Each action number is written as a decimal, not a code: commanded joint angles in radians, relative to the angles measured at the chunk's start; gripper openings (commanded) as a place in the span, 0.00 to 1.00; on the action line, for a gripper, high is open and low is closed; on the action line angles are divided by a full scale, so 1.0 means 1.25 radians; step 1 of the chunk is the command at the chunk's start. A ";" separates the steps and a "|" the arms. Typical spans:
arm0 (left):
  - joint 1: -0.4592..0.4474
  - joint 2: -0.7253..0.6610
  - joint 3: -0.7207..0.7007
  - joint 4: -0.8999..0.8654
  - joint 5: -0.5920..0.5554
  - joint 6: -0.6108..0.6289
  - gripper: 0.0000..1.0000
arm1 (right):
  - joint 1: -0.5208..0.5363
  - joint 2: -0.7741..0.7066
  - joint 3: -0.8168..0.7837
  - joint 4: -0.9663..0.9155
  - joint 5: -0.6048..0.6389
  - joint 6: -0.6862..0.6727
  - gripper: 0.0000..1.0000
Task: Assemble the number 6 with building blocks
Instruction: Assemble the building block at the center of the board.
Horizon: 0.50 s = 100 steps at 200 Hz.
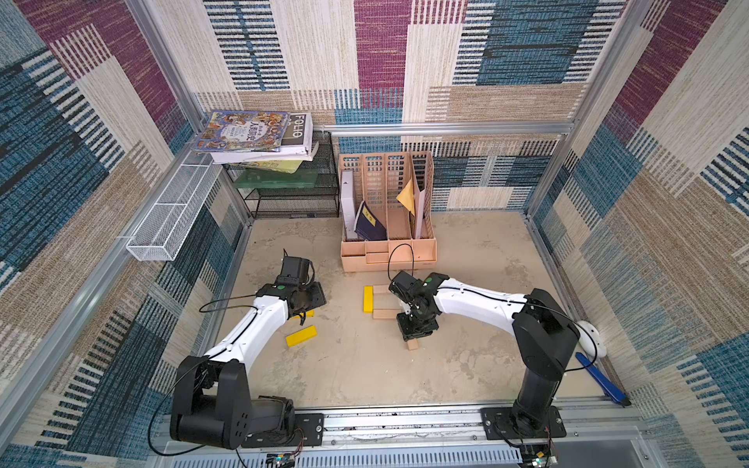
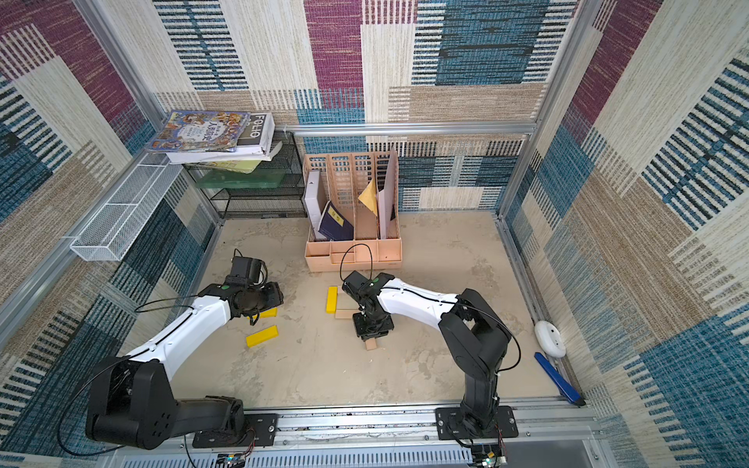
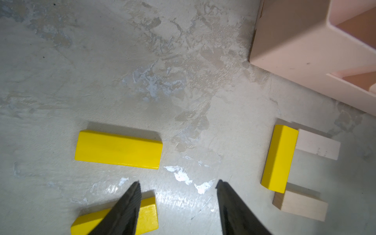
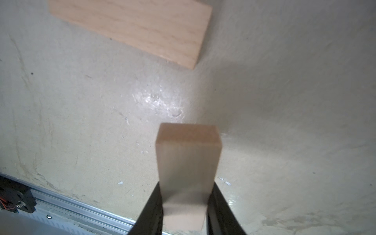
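Now | right gripper (image 4: 185, 189): pinching one end of a pale natural-wood rectangular plank (image 4: 188, 154) | left gripper (image 3: 178, 183): jaws spread above two loose bright yellow flat planks (image 3: 119, 149) (image 3: 146, 215) | third yellow plank (image 3: 279, 158): touching two pale wood planks (image 3: 317, 146) (image 3: 301, 205), near the peach slotted plastic file organizer (image 3: 295, 46)

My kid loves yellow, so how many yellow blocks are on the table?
3 yellow blocks: one mid-table, edging the half-built 6; one loose further left; one just behind it, below the left pincer. None seems hidden.
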 commanded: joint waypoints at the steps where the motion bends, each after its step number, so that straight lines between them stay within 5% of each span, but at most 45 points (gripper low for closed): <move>1: -0.001 0.001 0.008 0.008 0.001 0.012 0.63 | 0.001 0.012 0.028 -0.004 -0.002 0.011 0.00; 100: -0.007 0.009 0.008 0.028 -0.018 0.016 0.63 | -0.003 0.072 0.123 -0.108 0.006 0.095 0.00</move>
